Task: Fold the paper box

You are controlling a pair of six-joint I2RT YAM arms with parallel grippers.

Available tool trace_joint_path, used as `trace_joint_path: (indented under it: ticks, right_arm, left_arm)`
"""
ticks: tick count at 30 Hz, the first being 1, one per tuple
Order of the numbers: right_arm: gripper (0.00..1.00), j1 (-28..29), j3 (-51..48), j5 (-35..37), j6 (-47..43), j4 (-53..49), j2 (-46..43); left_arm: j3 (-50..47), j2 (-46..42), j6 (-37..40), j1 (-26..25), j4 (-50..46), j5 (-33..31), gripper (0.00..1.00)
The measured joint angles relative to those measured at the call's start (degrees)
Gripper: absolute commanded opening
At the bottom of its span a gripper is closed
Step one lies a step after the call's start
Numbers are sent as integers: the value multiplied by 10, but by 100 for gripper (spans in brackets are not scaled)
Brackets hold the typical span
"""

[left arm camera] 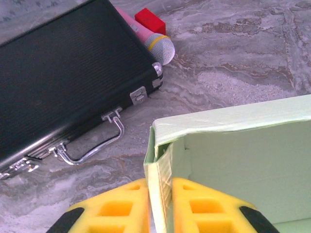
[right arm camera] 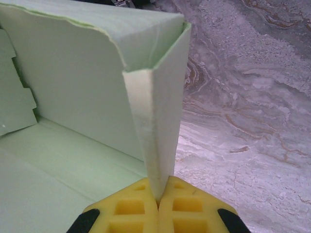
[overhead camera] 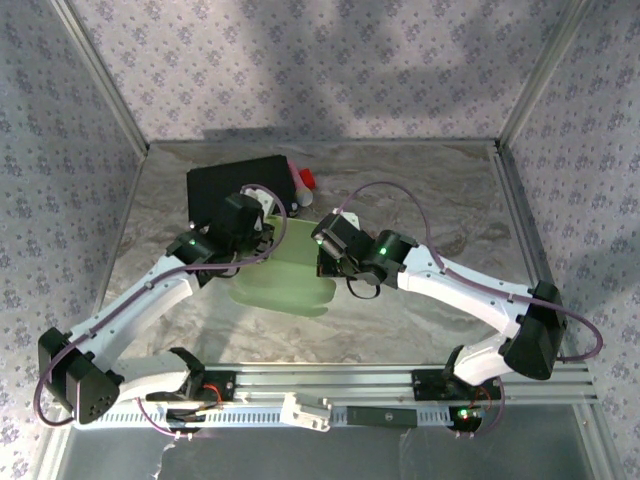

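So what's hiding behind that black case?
A red block and what looks like a pink microphone poke out behind the black case; the microphone's far end is covered.

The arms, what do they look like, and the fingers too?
The left arm and right arm are built from white links joined by black motor housings. Each carries a small green light and a thin purple cable looping alongside. The left fingers and right fingers are yellow blocks with rectangular recesses, black at the base.
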Motion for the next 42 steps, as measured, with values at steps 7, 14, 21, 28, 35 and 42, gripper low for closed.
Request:
trace_joint_path:
  ticks: [7,14,21,28,35,42]
  right_arm:
    - [0,0,0,-3,0,10,0]
    - [0,0,0,-5,-2,13,0]
    - [0,1,0,-5,-2,19,0]
    - [0,1,0,-5,-2,17,0]
    - [0,1,0,-5,-2,19,0]
    - [0,2,0,-5,-2,22,0]
  left_arm:
    - [-8,-6,0,15,0,29,22]
    - [-12,-10,0,18,-3,26,8]
    - [-12,-16,-2,22,-2,26,7]
    - [-14,-3,-7,22,4,26,17]
    - [-15,9,-8,36,5,37,16]
    - [-15,12,-9,39,14,45,4]
